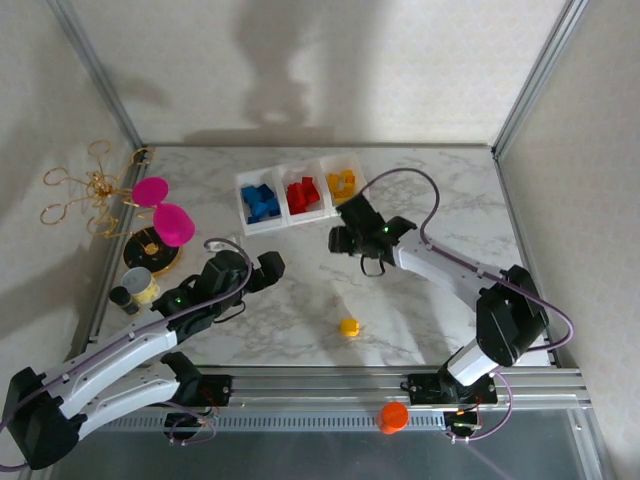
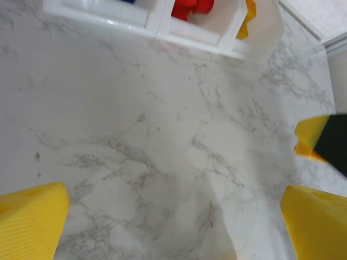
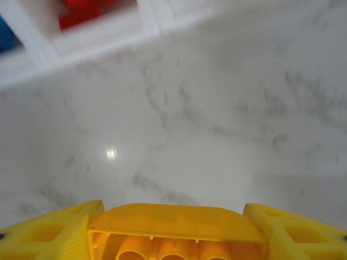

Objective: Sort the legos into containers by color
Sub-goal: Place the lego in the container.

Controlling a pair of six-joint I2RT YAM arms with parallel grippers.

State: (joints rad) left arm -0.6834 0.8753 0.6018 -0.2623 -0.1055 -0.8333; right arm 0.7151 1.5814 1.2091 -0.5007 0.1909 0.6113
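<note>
The white three-compartment tray (image 1: 284, 196) lies at the back centre, with blue legos (image 1: 262, 202) in its left cell, red legos (image 1: 305, 195) in the middle and yellow legos (image 1: 343, 181) on the right. My right gripper (image 1: 342, 240) hovers just in front of the tray. It is shut on a yellow lego (image 3: 176, 227) that sits hollow side up between the fingers (image 3: 49, 233). Another yellow lego (image 1: 348, 326) rests loose on the marble near the front. My left gripper (image 1: 268, 268) stands open over bare table, its yellow fingertips (image 2: 30, 222) far apart, and the tray (image 2: 190, 35) lies ahead of it.
Two magenta discs (image 1: 165, 212) on a gold wire stand (image 1: 85, 190), a black round base (image 1: 152, 250) and a small grey-and-yellow cup (image 1: 140, 285) crowd the left edge. An orange knob (image 1: 393, 416) sits on the front rail. Metal frame posts border the table.
</note>
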